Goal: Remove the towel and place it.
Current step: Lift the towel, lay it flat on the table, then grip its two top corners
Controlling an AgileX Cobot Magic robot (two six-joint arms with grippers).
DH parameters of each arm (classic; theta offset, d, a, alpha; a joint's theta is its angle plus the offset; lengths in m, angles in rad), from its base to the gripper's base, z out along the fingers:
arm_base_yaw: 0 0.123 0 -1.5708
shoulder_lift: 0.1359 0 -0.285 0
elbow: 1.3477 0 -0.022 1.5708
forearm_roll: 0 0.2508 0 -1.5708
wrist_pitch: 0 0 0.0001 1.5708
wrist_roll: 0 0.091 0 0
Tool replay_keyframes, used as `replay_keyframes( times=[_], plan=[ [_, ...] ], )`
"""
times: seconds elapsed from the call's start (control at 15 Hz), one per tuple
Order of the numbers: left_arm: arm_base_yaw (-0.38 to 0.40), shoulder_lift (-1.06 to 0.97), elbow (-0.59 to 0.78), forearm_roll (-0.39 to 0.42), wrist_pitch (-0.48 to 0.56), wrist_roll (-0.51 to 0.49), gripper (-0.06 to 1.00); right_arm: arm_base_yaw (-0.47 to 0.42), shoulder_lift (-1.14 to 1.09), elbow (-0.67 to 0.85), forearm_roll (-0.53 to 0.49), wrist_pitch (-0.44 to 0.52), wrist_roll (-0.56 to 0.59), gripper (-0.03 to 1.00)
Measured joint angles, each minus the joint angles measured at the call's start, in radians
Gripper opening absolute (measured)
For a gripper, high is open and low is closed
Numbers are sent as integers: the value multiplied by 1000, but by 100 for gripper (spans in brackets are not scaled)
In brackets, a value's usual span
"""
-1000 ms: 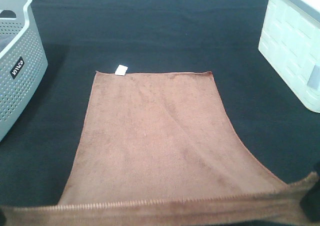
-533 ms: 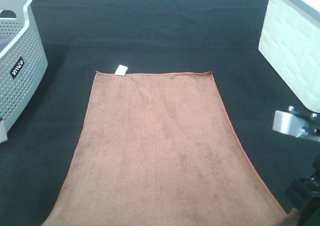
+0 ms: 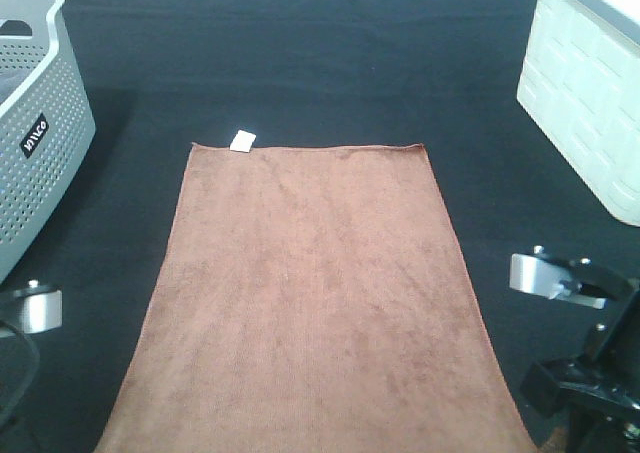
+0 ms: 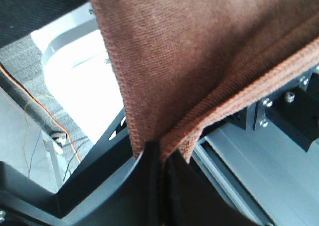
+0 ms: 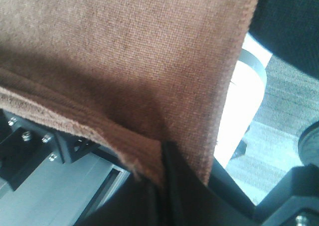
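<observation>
The brown towel (image 3: pixel 315 293) lies spread flat on the black table top, its far edge straight and its small white tag (image 3: pixel 243 140) at the far left corner. Its near edge runs out of the exterior view at the bottom. In the left wrist view my left gripper (image 4: pixel 160 151) is shut on a near corner of the towel (image 4: pixel 199 51), which hangs over the table's front edge. In the right wrist view my right gripper (image 5: pixel 162 153) is shut on the other near corner (image 5: pixel 124 51). Only parts of the left arm (image 3: pixel 32 310) and right arm (image 3: pixel 575 293) show from above.
A grey perforated basket (image 3: pixel 40 123) stands at the far left. A white ribbed bin (image 3: pixel 590 83) stands at the far right. The black table top (image 3: pixel 300 53) stretches beyond the towel. Metal frame (image 4: pixel 259 156) and floor lie below the front edge.
The towel's near edge, held up across the bottom of the view a second ago, has dropped out of view. Parts of both arms have come into view at the bottom corners. The far edge has not moved.
</observation>
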Motion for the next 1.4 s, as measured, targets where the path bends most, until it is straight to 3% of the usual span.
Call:
replay_keyframes(
  times=[0.53,0.93,1.4],
  plan=[
    [4,141,-2,-13,-40,53,0,-2,184,3,37,-76,-52,0],
    [-157,204,-79,30,-91,35,0,-7,197,3,-19,-101,-52,0],
    [-167,240,-96,37,-111,18,0,-7,197,5,-18,-114,-74,3]
  ],
)
